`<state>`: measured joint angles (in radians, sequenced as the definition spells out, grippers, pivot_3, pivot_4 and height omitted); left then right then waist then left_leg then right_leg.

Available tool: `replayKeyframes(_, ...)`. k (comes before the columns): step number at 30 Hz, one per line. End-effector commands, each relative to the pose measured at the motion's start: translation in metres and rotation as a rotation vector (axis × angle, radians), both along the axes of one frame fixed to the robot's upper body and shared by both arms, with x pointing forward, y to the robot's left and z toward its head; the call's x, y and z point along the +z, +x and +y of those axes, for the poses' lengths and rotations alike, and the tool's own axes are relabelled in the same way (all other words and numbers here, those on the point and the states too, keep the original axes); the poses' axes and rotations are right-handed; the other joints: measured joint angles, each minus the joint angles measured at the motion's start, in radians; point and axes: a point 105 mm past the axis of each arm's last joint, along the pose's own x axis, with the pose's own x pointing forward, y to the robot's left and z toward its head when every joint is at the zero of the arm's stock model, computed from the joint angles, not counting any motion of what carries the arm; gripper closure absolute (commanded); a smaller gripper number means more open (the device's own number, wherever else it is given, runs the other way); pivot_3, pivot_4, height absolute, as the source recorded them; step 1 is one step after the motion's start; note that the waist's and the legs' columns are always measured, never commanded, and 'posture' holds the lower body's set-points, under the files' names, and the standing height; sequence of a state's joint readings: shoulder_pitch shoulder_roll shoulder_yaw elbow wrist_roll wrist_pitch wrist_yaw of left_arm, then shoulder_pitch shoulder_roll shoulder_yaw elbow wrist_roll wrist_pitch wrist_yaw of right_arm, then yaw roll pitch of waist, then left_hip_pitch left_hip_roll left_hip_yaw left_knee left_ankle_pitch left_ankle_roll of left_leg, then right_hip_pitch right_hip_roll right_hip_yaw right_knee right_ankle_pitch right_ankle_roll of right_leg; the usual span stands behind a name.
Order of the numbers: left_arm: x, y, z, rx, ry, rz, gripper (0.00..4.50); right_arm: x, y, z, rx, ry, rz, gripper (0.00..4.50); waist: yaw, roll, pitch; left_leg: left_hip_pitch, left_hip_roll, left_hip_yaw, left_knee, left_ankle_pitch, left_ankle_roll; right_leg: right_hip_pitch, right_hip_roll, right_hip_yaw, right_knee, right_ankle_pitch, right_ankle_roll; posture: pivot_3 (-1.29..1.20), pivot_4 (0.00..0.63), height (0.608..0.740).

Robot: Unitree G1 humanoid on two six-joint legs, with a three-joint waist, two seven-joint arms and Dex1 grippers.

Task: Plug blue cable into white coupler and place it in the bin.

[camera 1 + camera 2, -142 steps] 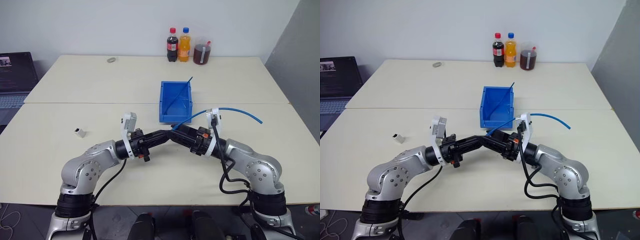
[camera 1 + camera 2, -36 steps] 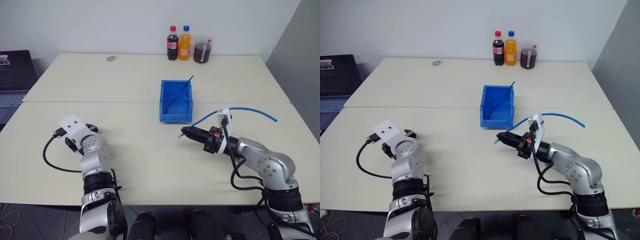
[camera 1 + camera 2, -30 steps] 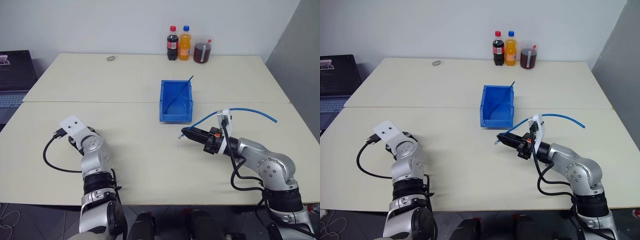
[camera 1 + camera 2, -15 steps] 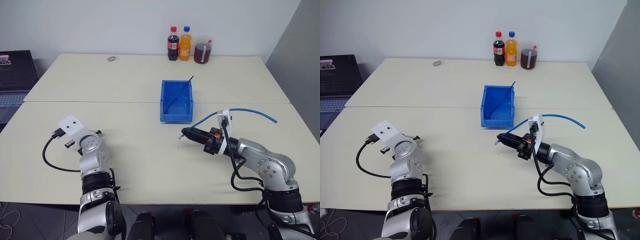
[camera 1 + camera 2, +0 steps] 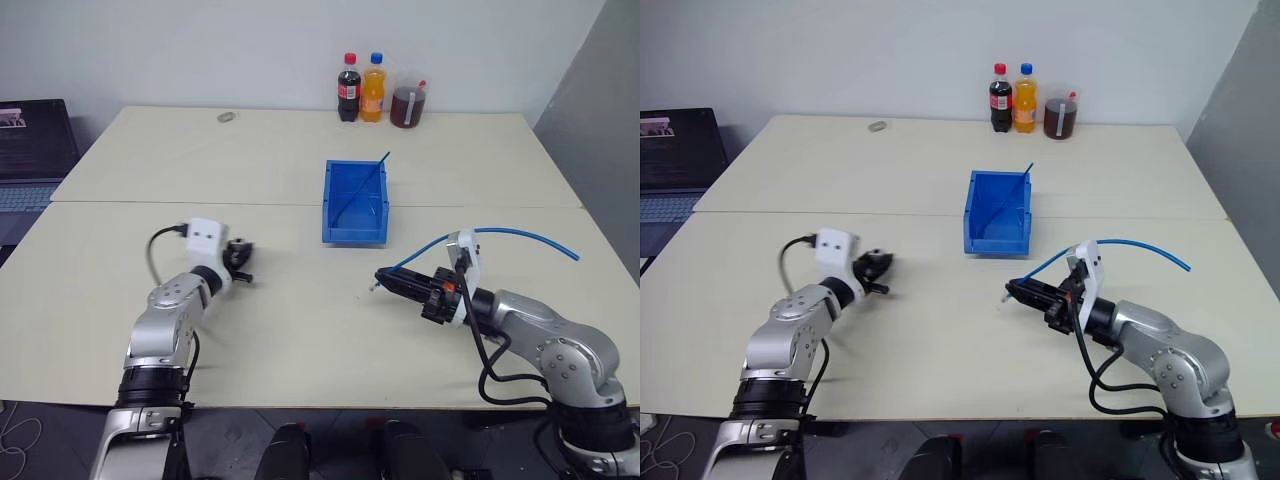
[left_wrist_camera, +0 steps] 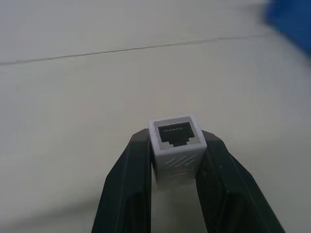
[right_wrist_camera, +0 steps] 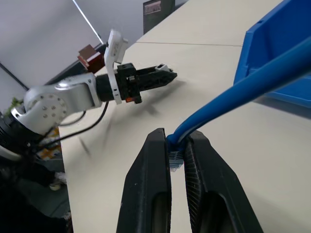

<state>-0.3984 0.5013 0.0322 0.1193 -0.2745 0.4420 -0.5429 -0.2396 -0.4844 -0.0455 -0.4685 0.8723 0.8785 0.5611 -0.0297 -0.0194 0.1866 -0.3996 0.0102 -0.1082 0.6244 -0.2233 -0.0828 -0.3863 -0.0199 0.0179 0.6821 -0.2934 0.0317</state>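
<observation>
My left gripper (image 5: 243,262) is shut on the white coupler (image 6: 176,144), a tiny white block whose dark socket faces back toward the wrist, and it points right just above the table. My right gripper (image 5: 385,279) is shut on the blue cable (image 5: 520,236) close to its clear plug (image 7: 176,154), pointing left toward the other hand. The cable arcs up and back over my right forearm. Between the two grippers there is a wide gap of bare table. The bright blue bin (image 5: 354,200) stands beyond them at the table's middle, with a darker blue strand (image 5: 362,185) leaning in it.
Two soda bottles (image 5: 360,88) and a cup of dark drink (image 5: 405,105) stand at the table's far edge. A small ring (image 5: 226,117) lies at the back left. A laptop (image 5: 25,150) sits left of the table. A seam (image 5: 150,203) crosses the tabletop.
My left gripper shut on the coupler at the left, then swung right toward the table's middle, its wrist turning to point right. The right hand drew back slightly with the cable.
</observation>
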Motion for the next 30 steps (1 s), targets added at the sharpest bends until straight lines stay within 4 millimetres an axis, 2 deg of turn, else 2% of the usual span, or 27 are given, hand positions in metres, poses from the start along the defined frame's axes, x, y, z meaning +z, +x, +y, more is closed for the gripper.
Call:
replayKeyframes(1,0.007,-0.024,-0.049,-0.432,0.103,-0.013,3.62,0.01,-0.008,-0.004,-0.003,-0.086,-0.12,4.4,0.0,0.0,0.0,0.0,0.0,0.0,0.0,0.0,0.0,0.0,0.0,0.0,0.0,0.0,0.0,0.0,0.15,0.74)
replayKeyframes(5,-0.002,-0.053,-0.07,-0.797,0.201,0.054,3.62,0.004,-0.012,-0.003,0.012,-0.172,-0.175,4.4,-0.004,0.0,0.0,0.0,0.001,0.0,-0.001,0.0,0.0,-0.001,0.001,0.0,0.0,0.0,0.0,0.0,0.15,0.74)
replayKeyframes(10,-0.01,-0.065,-0.073,-0.971,0.277,0.101,3.62,0.001,-0.012,0.001,0.028,-0.208,-0.227,4.4,-0.004,0.0,0.0,0.0,0.002,0.0,0.0,0.0,0.0,-0.001,0.002,0.0,0.0,-0.001,0.0,0.0,0.15,0.74)
replayKeyframes(17,-0.032,-0.068,-0.073,-1.057,0.365,0.148,3.63,-0.01,-0.004,0.02,0.1,-0.294,-0.339,4.4,-0.003,0.0,0.0,0.0,0.002,0.0,0.0,0.0,0.0,-0.001,0.002,0.0,0.0,-0.002,0.002,0.0,0.15,0.74)
replayKeyframes(30,-0.042,-0.074,-0.073,-1.113,0.384,0.178,3.63,-0.016,0.001,0.078,0.357,-0.316,-0.466,4.4,-0.003,0.001,0.0,0.001,0.002,-0.001,0.001,0.0,0.001,0.0,0.002,0.0,0.0,-0.001,0.0,0.0,0.15,0.74)
